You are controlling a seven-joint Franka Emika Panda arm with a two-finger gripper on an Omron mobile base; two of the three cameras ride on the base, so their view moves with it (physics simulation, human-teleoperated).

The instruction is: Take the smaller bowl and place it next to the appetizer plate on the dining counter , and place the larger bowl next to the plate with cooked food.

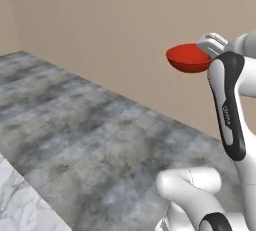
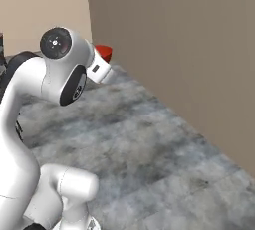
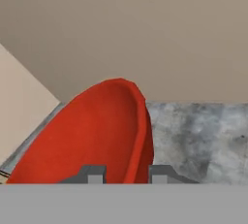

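The red bowl (image 3: pixel 97 131) hangs in the air above the grey floor (image 1: pixel 100 130), near a beige wall (image 1: pixel 125 25). Its rim sits between the fingers (image 3: pixel 92 173) of the gripper (image 3: pixel 126 174), which is closed on it, pinching the wall.

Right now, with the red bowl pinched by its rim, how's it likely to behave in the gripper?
The red bowl looks glossy and rigid, so probably slippery. The gripper pinches only its rim, so the bowl may pivot or tilt. It looks shallow and small, likely light.
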